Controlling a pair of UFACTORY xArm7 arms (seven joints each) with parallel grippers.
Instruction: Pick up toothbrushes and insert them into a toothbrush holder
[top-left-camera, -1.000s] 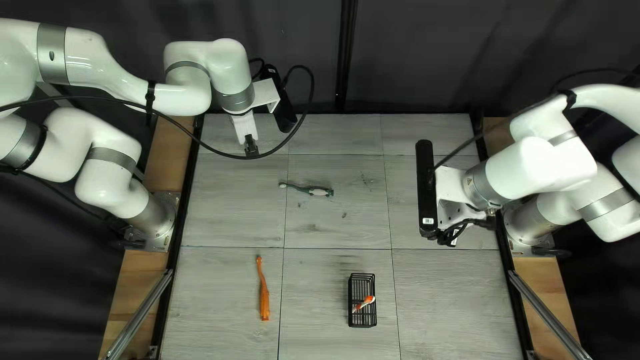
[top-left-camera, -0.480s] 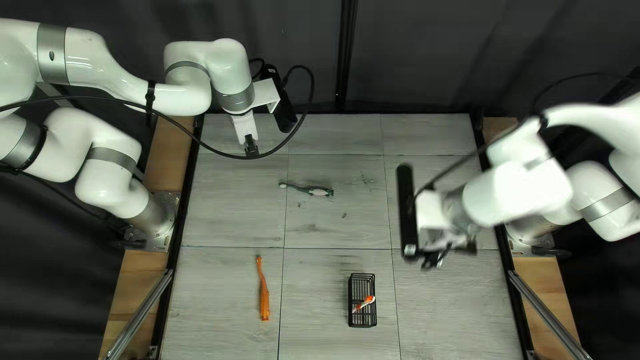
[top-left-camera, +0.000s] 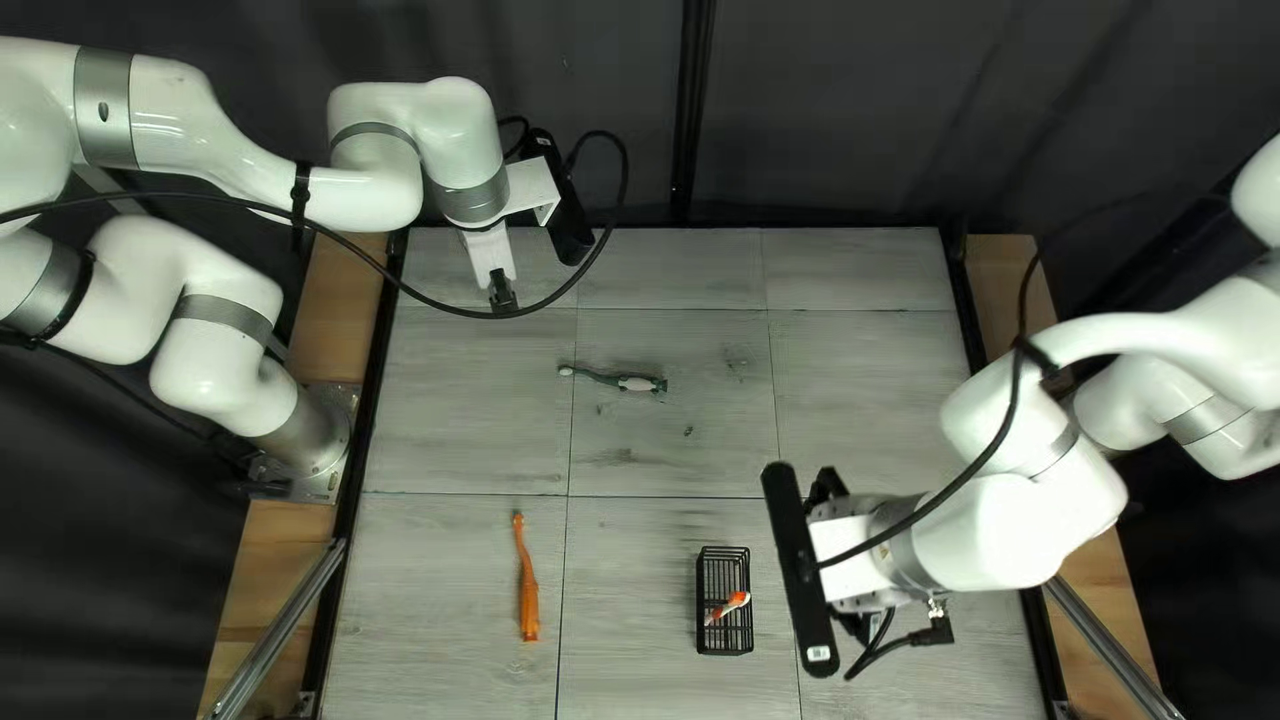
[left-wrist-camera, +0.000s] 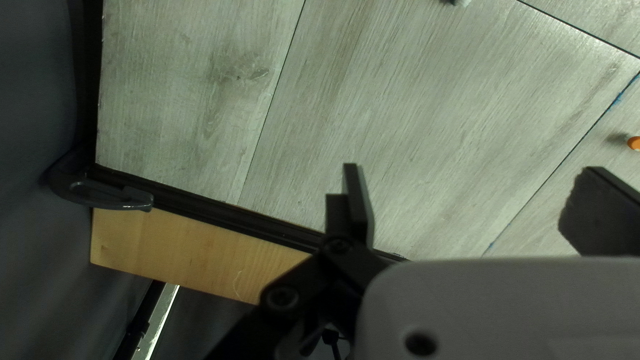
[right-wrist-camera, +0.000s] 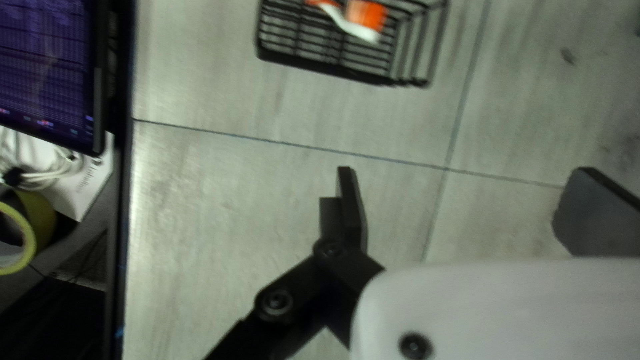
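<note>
Right pincer (right-wrist-camera: 467, 200) has its fingers spread, nothing in them, near the wire basket (right-wrist-camera: 320, 69). There's an orange-and-white toothbrush (right-wrist-camera: 365, 15) slanted in the basket. If the arm comes across too low, I'd guess it clips the rim and shoves the basket, brush and all. Beyond that, an orange toothbrush (top-left-camera: 528, 594) is lying on the table at the lower left of the top left view, and a green toothbrush (top-left-camera: 627, 382) is farther up. Both look skinny, so an off-centre grab could just spin them. Left pincer (left-wrist-camera: 470, 193) is way back, open and empty too.
</note>
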